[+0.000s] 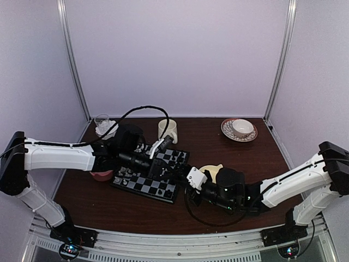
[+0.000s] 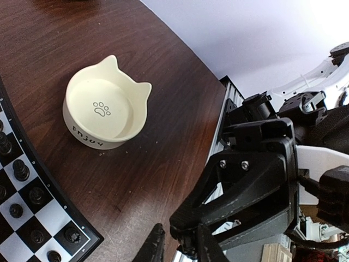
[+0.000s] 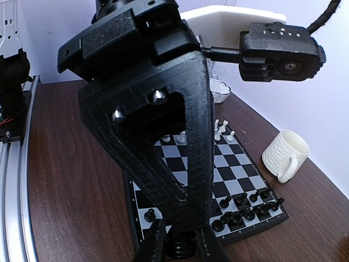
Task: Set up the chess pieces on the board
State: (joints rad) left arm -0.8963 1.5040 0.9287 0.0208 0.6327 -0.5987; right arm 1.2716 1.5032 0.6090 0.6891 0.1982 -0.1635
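The board (image 1: 158, 188) lies mid-table, seen closer in the right wrist view as the board (image 3: 229, 158). Black chess pieces (image 3: 245, 204) stand along its near rows and white chess pieces (image 3: 221, 128) at the far end. My right gripper (image 3: 180, 248) is shut on one black piece (image 3: 182, 246) over the board's corner. From above, my left gripper (image 3: 188, 218) comes tip to tip with it. In the left wrist view my left gripper (image 2: 182, 248) straddles that dark piece narrowly, a slit of table still showing beside one finger. From above, the left gripper (image 1: 178, 167) and right gripper (image 1: 183, 172) meet.
A cream cat-eared bowl (image 2: 103, 109) sits right of the board, just behind the right gripper. A ribbed mug (image 1: 167, 130) stands behind the board, a cup on a saucer (image 1: 240, 129) at back right, a glass dish (image 1: 104, 126) at back left, and a red bowl (image 1: 101, 176) under the left arm.
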